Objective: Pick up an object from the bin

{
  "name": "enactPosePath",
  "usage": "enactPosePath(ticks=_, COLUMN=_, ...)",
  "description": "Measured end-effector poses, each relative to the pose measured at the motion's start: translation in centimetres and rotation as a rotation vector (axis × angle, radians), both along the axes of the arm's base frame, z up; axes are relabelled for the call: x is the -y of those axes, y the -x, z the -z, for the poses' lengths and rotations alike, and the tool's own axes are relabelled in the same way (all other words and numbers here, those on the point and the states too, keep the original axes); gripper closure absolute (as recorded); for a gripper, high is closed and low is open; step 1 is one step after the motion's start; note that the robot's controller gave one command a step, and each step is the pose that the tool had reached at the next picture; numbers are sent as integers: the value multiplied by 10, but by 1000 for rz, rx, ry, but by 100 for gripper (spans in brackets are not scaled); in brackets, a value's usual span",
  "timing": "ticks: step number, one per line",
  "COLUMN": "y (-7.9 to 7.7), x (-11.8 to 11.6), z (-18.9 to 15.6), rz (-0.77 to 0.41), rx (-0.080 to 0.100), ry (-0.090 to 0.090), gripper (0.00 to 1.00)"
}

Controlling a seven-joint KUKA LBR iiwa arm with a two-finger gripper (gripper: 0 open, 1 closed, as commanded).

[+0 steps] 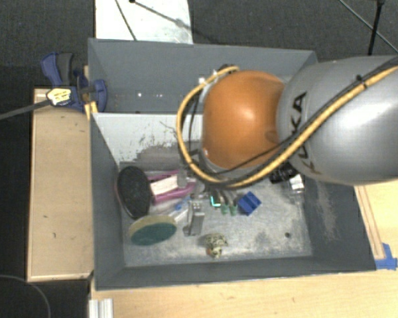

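Hand (pixel 196 216) sits low in the bin (pixel 113 144), just right of the pink tube (pixel 167 188), the nearest thing. Its opening and any hold cannot be told. Risk: the black disc (pixel 134 191) left of the tube crowds it, so a grasp may slip.

We're seeing dark floor (pixel 26 18) all around, with a thin cable (pixel 16 112) trailing across it on the left.

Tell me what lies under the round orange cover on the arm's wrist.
Poking out below its edge are a pink oblong piece, a small blue block and green bits. The bin floor directly beneath the orange cover is hidden.
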State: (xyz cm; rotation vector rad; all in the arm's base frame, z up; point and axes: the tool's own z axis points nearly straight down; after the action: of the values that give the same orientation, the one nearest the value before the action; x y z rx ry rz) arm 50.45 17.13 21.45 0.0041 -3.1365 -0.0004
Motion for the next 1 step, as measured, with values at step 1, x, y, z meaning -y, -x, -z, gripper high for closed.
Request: enactPosePath(ticks=1, y=-11, x=-18, z=99, rz=-322, rx=3, ry=0, gripper=0)
